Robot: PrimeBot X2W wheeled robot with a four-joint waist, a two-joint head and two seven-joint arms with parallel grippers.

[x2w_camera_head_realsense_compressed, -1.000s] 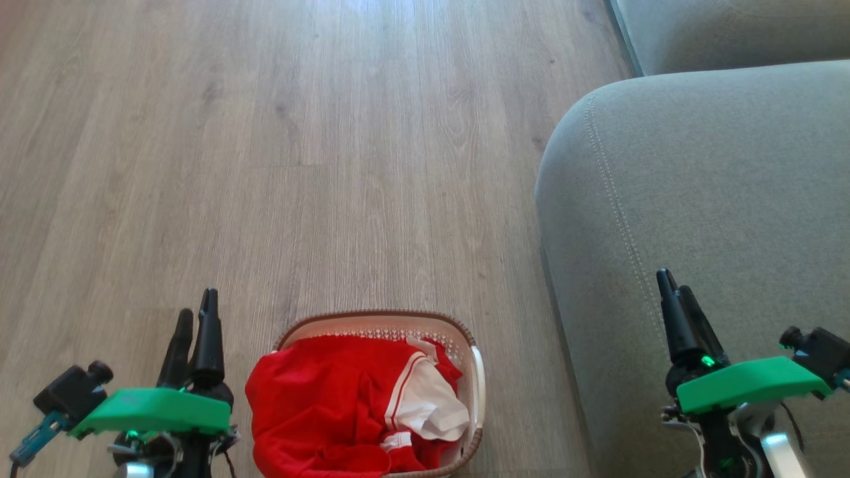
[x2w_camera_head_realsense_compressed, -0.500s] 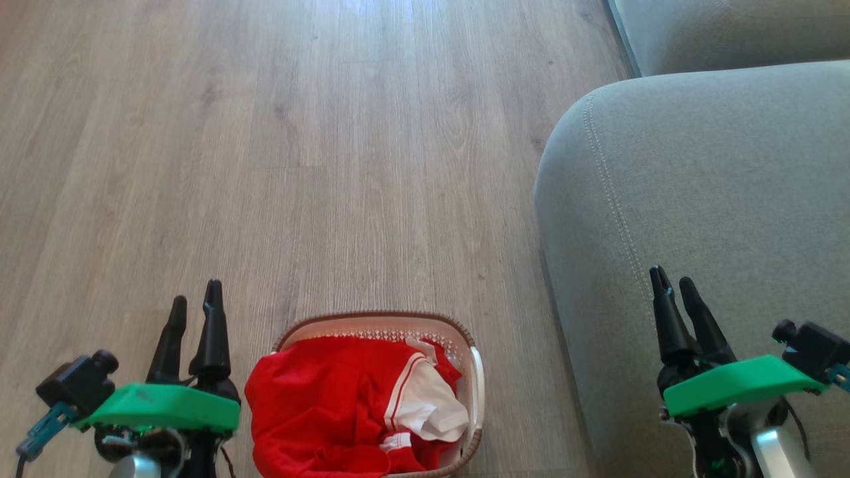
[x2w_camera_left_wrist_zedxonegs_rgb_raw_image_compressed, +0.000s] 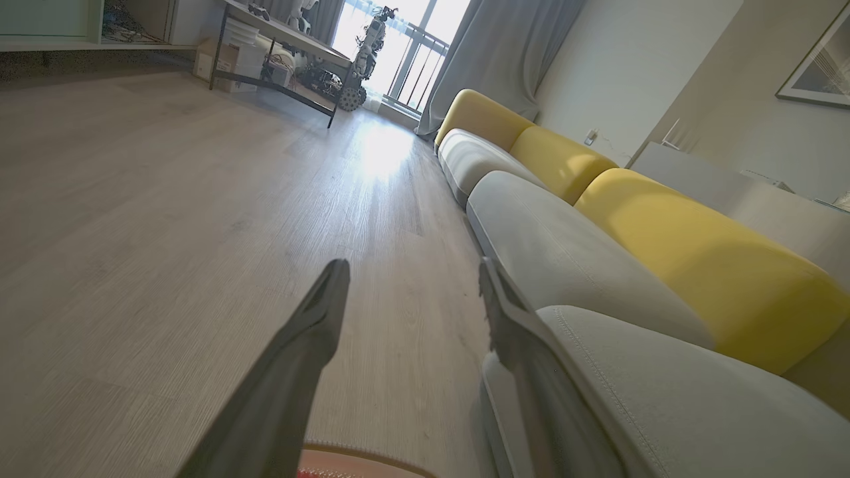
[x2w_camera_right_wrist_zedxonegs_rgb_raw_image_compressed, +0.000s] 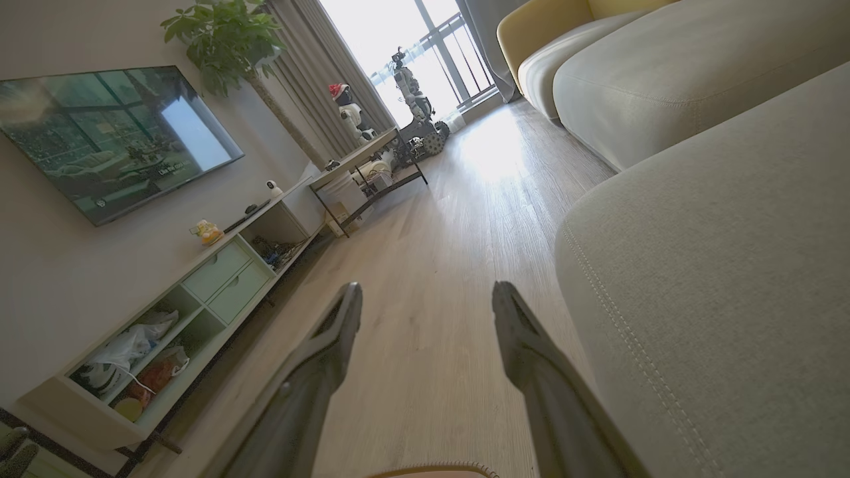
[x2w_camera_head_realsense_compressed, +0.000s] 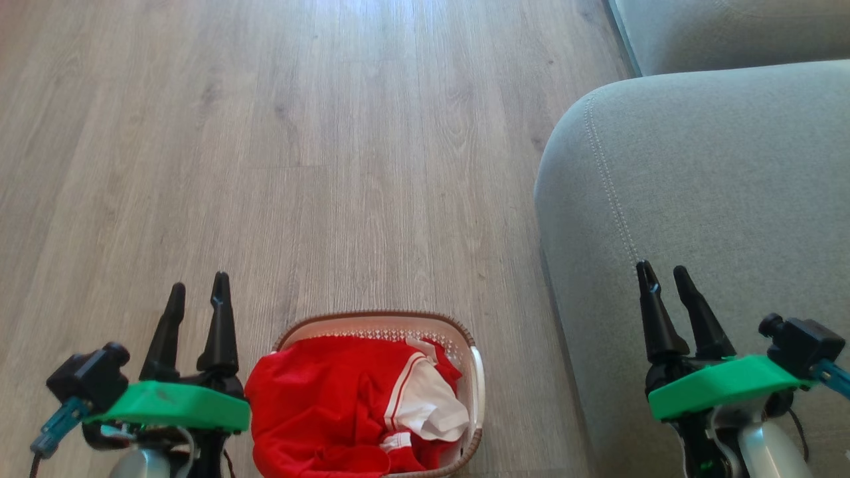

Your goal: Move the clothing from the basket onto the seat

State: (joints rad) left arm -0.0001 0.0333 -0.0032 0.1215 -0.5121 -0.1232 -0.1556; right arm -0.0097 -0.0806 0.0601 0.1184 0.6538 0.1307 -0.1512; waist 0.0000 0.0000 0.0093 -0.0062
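Bright red clothing (x2w_camera_head_realsense_compressed: 319,405) with white panels and striped trim fills the brown basket (x2w_camera_head_realsense_compressed: 477,380), which stands on the wood floor at the bottom centre of the head view. To its right lies the grey-green seat (x2w_camera_head_realsense_compressed: 717,179) with light stitching along its edge. My left gripper (x2w_camera_head_realsense_compressed: 197,292) hangs just left of the basket, open with nothing between its fingers. My right gripper (x2w_camera_head_realsense_compressed: 663,277) hovers over the seat's near edge, also open and empty. In the left wrist view my left gripper (x2w_camera_left_wrist_zedxonegs_rgb_raw_image_compressed: 408,282) points along the floor beside the seat (x2w_camera_left_wrist_zedxonegs_rgb_raw_image_compressed: 664,392), and the basket rim (x2w_camera_left_wrist_zedxonegs_rgb_raw_image_compressed: 362,458) peeks in at the bottom.
Bare wood floor (x2w_camera_head_realsense_compressed: 299,166) stretches ahead of the basket. A second grey cushion (x2w_camera_head_realsense_compressed: 730,30) lies beyond the seat. The right wrist view shows a low TV cabinet (x2w_camera_right_wrist_zedxonegs_rgb_raw_image_compressed: 199,292) along the wall; the left wrist view shows yellow backrests (x2w_camera_left_wrist_zedxonegs_rgb_raw_image_compressed: 697,252) and a distant table (x2w_camera_left_wrist_zedxonegs_rgb_raw_image_compressed: 285,53).
Both grippers' fingers now stand visibly apart; a second ago each pair looked overlapped. The right gripper has drifted left and slightly up. The basket and clothing have not moved.
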